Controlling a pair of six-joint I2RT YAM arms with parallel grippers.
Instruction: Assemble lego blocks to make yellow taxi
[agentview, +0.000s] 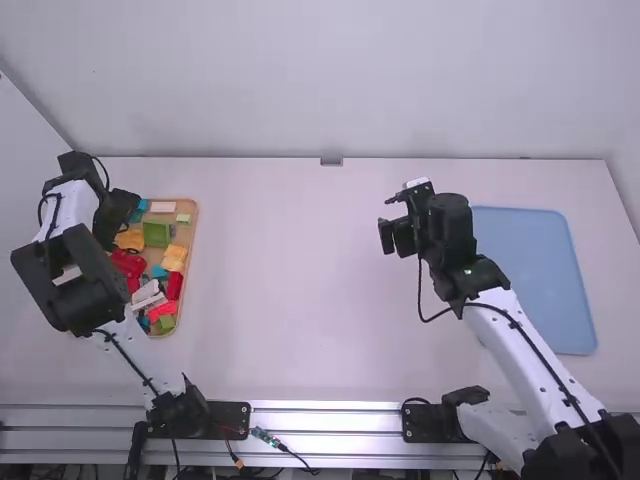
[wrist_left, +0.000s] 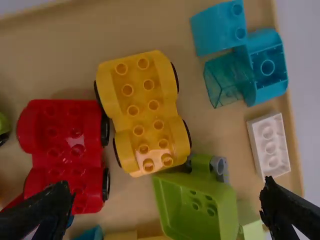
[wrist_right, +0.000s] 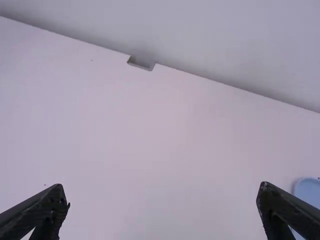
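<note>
yellow wheeled duplo-style base (wrist_left: 137, 75), the likely taxi chassis, lies studs up in the wooden tray (wrist_left: 80, 37), which sits at the left side of the white table (agentview: 300, 290). the red wheeled base (wrist_left: 67, 165) is just beside it; the lime-green cab-shaped block (wrist_left: 185, 200) is close by its other end. left gripper (wrist_left: 164, 205) is above the tray, fingers wide apart, nothing between them. right gripper (wrist_right: 161, 202) is over the table near the blue tray (agentview: 535, 285), also wide and empty. handling, as judged: hard moulded plastic, light, stiff, not fragile, somewhat slippery on the rounded fenders. the black wheels (wrist_left: 187, 133) may turn and let the piece roll if nudged. recommended hold: across the narrow waist (wrist_left: 141, 116) between the fenders, one finger on each long side, square to the walls, with moderate pressure. risk: a finger may strike the red base, or a grip on a curved fender or wheel may twist the piece out. lifting the base appears to be the next step; assembly is judged not begun.
</note>
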